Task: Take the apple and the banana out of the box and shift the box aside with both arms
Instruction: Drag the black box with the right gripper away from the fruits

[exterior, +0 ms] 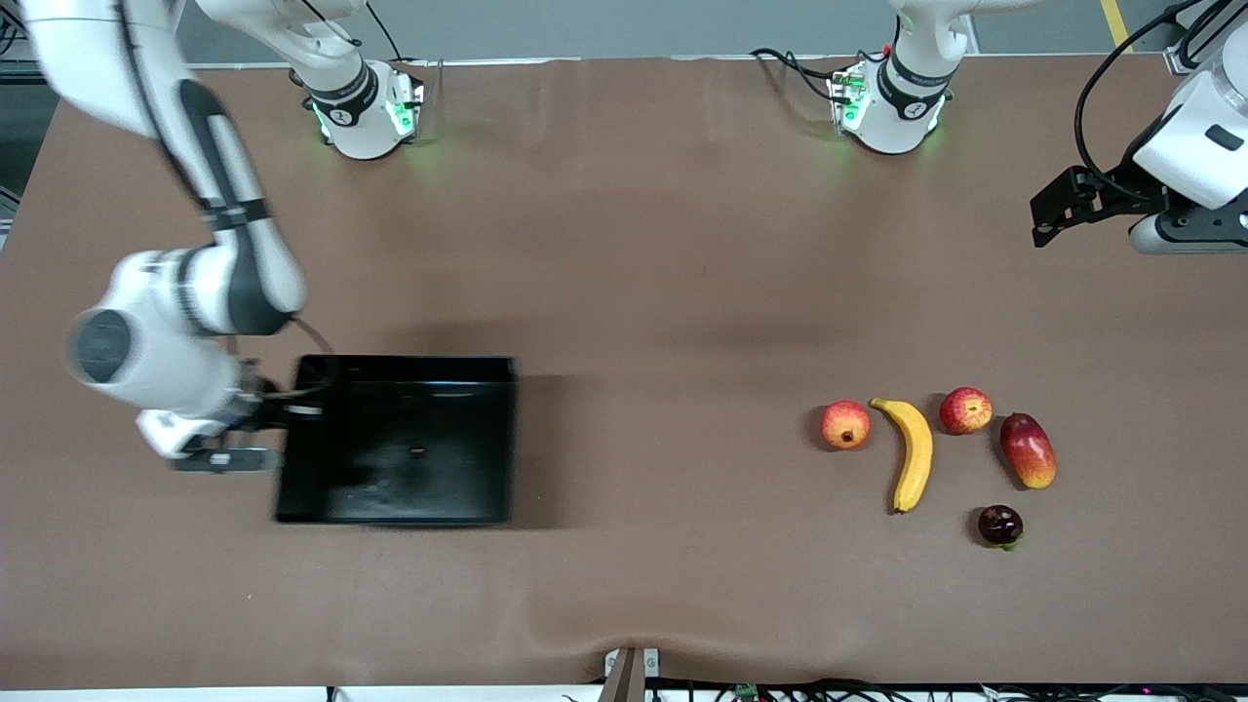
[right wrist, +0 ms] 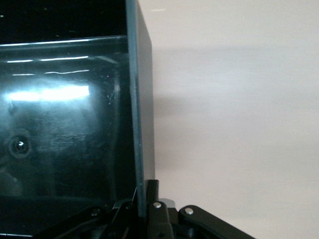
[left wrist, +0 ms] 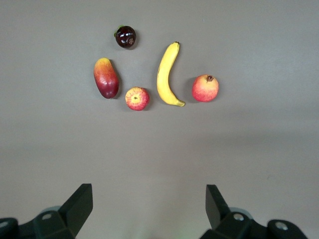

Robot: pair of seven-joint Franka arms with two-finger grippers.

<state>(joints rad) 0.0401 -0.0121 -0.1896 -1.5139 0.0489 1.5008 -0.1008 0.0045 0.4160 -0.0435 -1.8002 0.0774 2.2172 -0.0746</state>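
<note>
the right gripper (exterior: 278,414) is clamping the wall of the black tray (exterior: 409,487) at the right arm's end of the table, jaws pinched tight on the rim at the tray's nine o'clock edge in the front view. in the right wrist view that thin wall (right wrist: 141,124) is running straight into the closed fingers (right wrist: 155,209), glossy floor on one side, bare brown table (right wrist: 239,124) on the other.

over at the left arm's end, the left gripper (exterior: 1048,219) is hovering above bare table with its jaws spread wide and holding nothing; its two fingertips (left wrist: 79,201) are framing the fruit cluster in the left wrist view.

the fruits are sitting in a loose group well apart from the tray. the banana (exterior: 914,451) is lying in the middle, the apple (exterior: 965,409) just beside it at about one o'clock. the round orange-red fruit (exterior: 845,425) is sitting at the banana's ten o'clock, the mango (exterior: 1028,449) at the apple's four o'clock, and a small dark fruit (exterior: 1000,526) at the mango's seven o'clock, nearest the front camera.
</note>
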